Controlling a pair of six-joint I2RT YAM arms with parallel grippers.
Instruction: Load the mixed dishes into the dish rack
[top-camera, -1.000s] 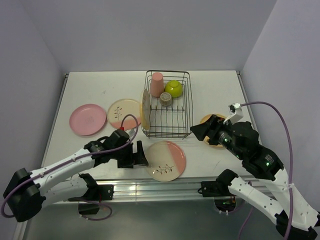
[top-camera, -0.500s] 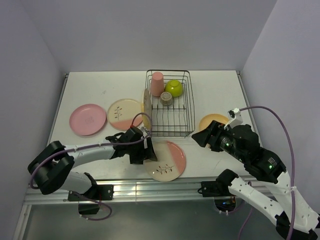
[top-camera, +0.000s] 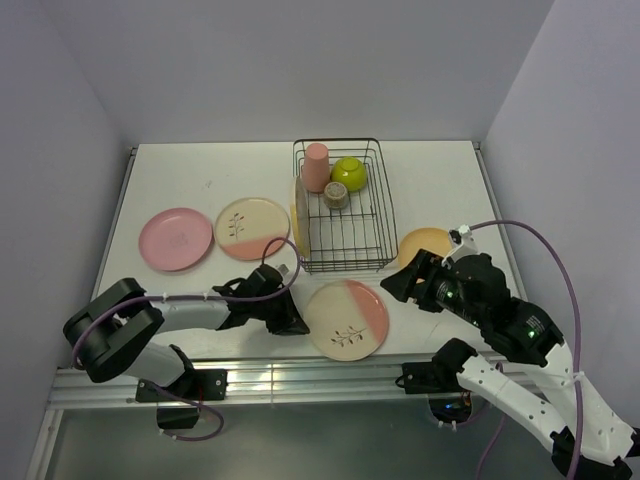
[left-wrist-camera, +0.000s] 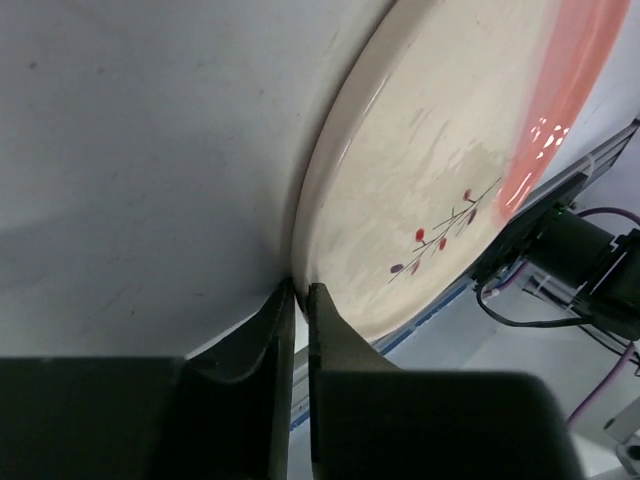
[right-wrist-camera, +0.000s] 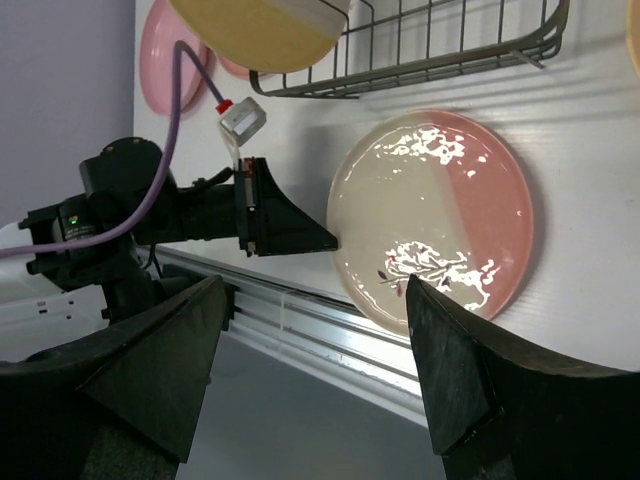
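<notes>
The black wire dish rack (top-camera: 341, 206) holds a salmon-pink tumbler (top-camera: 316, 167), a lime-green bowl (top-camera: 348, 173) and a tiny grey cup (top-camera: 336, 196). A cream-and-yellow plate (top-camera: 298, 213) stands on edge at its left side. A cream-and-pink plate (top-camera: 347, 318) lies near the front edge. My left gripper (top-camera: 299, 322) is shut on its left rim (left-wrist-camera: 300, 285). My right gripper (top-camera: 402, 284) hangs open just right of that plate, holding nothing. From the right wrist, the plate (right-wrist-camera: 430, 215) lies below the rack (right-wrist-camera: 450, 50).
A plain pink plate (top-camera: 175, 238) and a second cream-and-pink plate (top-camera: 252, 228) lie at the left. An orange-yellow plate (top-camera: 424, 243) lies right of the rack, partly behind my right arm. The table's front rail (top-camera: 300, 375) runs close under the held plate.
My left gripper went from wide open to shut on the front plate's rim after sliding right. The plate shifted slightly right. My right gripper drew down and toward the front edge, staying open.
</notes>
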